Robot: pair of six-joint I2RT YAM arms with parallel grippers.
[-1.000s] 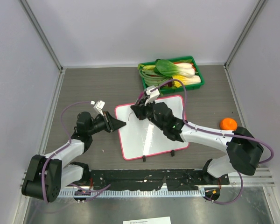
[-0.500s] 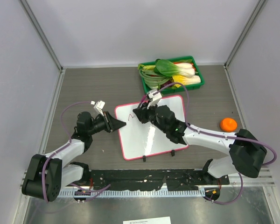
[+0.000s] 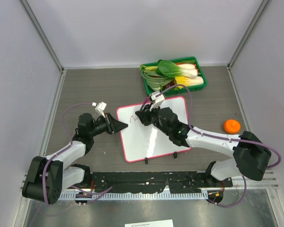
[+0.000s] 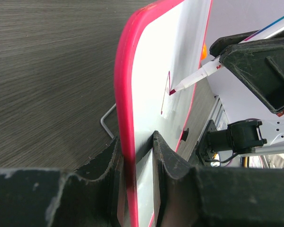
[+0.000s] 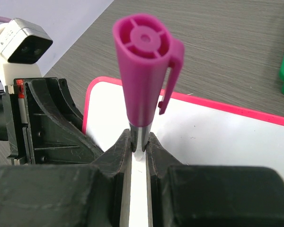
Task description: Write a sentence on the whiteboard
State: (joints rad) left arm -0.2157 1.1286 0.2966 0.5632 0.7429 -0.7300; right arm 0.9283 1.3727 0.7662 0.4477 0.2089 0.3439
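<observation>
Left pincer [image 3: 125, 125] clamps whiteboard [image 3: 149, 144], long axis left-right; right pincer [image 5: 138, 144] holds marker [image 5: 144, 71].

The whiteboard [image 3: 142, 142] has a smooth, glossy white face that throws back a streak of light, set inside a shiny pink-red plastic frame. The worktop [image 3: 99, 85] looks like matt, dark wood-grain laminate with fine lines. The marker [image 5: 144, 80] wears a smooth magenta plastic cap with a soft sheen. The left tool [image 4: 136, 142] and right tool [image 5: 139, 146] are matt black plastic, grainy and rough at the edges. The tray [image 3: 203, 79] is glossy green plastic
</observation>
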